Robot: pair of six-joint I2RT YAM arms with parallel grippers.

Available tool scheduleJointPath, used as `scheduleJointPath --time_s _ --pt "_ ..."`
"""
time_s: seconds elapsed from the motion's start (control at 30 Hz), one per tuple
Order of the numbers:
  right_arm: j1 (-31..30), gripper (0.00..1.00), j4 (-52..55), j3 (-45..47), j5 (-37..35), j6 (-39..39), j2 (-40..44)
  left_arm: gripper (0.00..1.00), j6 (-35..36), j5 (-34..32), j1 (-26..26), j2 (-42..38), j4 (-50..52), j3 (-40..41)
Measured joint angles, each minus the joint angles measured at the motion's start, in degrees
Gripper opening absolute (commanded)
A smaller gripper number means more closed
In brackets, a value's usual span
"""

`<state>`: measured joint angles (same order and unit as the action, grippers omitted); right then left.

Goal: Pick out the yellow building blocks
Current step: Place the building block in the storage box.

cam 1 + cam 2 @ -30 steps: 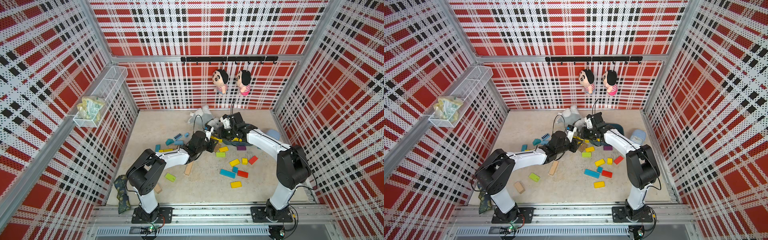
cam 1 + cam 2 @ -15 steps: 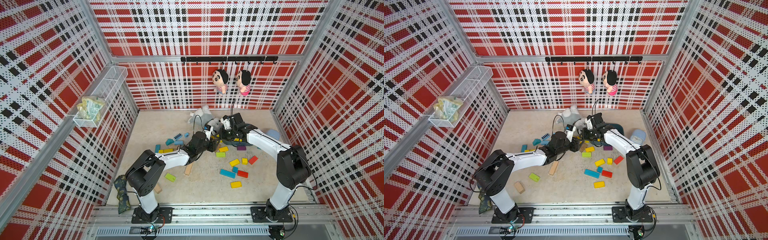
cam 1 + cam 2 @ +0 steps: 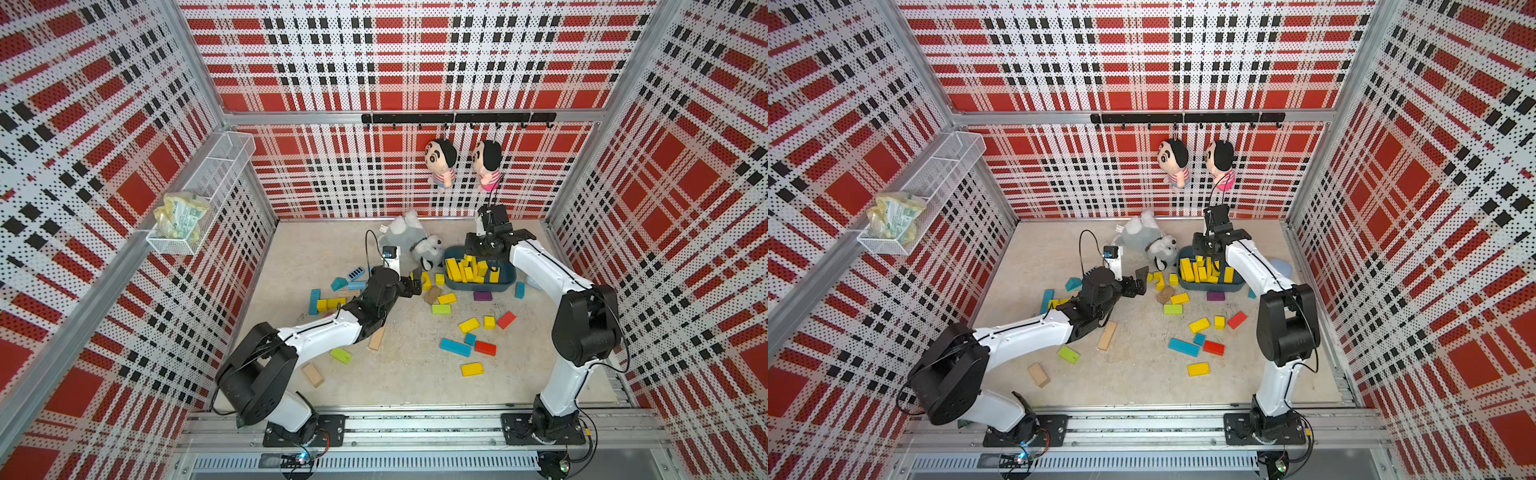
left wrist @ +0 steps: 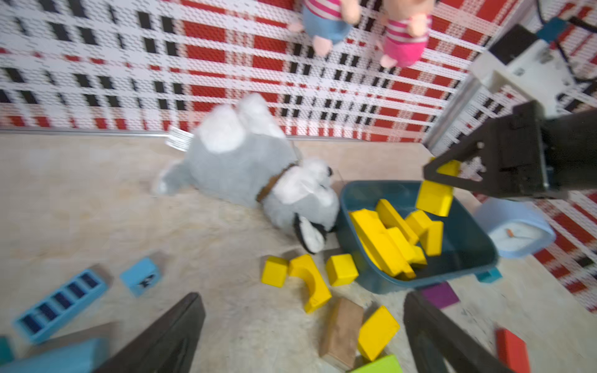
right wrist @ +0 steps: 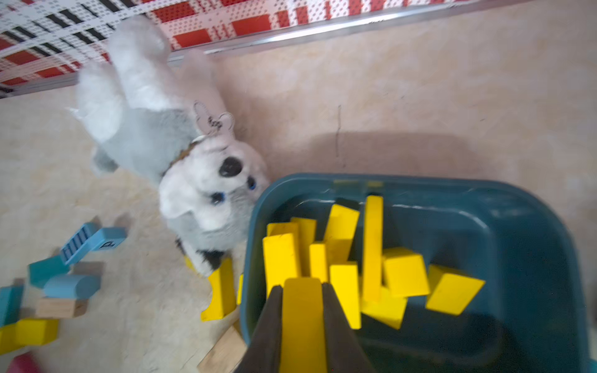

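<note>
- the teal bin (image 3: 481, 287), sitting around 2 o'clock on the tabletop (image 3: 407, 386), is already holding a decent heap of the yellow building blocks (image 3: 467, 270); I'm guessing roughly ten, but they're piled up so it's hard to count
- right jaws are clenching one more yellow block (image 5: 302, 318) and hanging right over the bin; looks to me like it's about to get dropped in
- left jaws are gaping wide with nothing in them; they're pointing at the little yellow cluster (image 4: 307, 281) lying just off the bin's 9 o'clock, near the plush husky (image 3: 409, 241)
- what's waiting: that cluster; a brick (image 3: 447, 298) at the bin's 7 o'clock; a pair (image 3: 468, 325) near 3 o'clock; a loner (image 3: 471, 369) around 5 o'clock; a couple (image 3: 326, 304) at 9 o'clock, sitting among the blue blocks (image 3: 314, 301)
- so I'm calling it a bit past halfway
</note>
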<state>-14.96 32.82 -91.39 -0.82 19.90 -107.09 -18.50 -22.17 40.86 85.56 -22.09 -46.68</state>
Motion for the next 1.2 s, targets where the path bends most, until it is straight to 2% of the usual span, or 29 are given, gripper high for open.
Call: scheduleJointPath --time_s 0.2,0.27,0.37,0.47,0.6,0.77,0.9,1.07,1.2 --pt "0.2 0.10 4.4 -3.8 -6.1 -4.7 -6.9 0.98 -0.1 -12.0 -1.5 -2.1 1.9 0.1" --pt "0.2 0.17 5.7 -3.7 -7.0 -5.4 -8.5 0.98 -1.2 -14.8 -2.7 -2.1 3.6 0.1" --pt "0.2 0.32 6.6 -3.7 -7.8 -5.9 -9.7 0.98 -3.8 -16.9 -5.1 -2.2 6.7 0.1" --pt "0.2 0.44 6.7 -3.7 -8.4 -6.4 -9.7 0.98 -6.4 -15.7 -8.3 -2.6 8.7 0.3" --pt "0.1 0.49 6.3 -3.7 -8.8 -7.1 -9.7 0.98 -9.7 -11.5 -12.5 -6.1 7.8 4.2" --pt "-1.7 0.51 6.3 -3.7 -11.1 -8.7 -9.0 0.99 -14.6 -8.7 -14.7 -11.0 5.4 10.5" --pt "-7.1 0.50 6.3 -3.8 -12.0 -8.9 -7.5 1.00 -17.6 -7.9 -15.1 -11.5 4.6 11.5" --pt "-15.2 0.50 5.9 -4.9 -9.1 -6.4 -7.1 0.99 -20.6 -6.6 -15.1 -11.5 3.9 11.6" --pt "-19.1 0.50 6.7 -7.3 -6.1 -4.2 -8.5 0.99 -21.7 -6.3 -15.0 -11.4 3.5 11.6"
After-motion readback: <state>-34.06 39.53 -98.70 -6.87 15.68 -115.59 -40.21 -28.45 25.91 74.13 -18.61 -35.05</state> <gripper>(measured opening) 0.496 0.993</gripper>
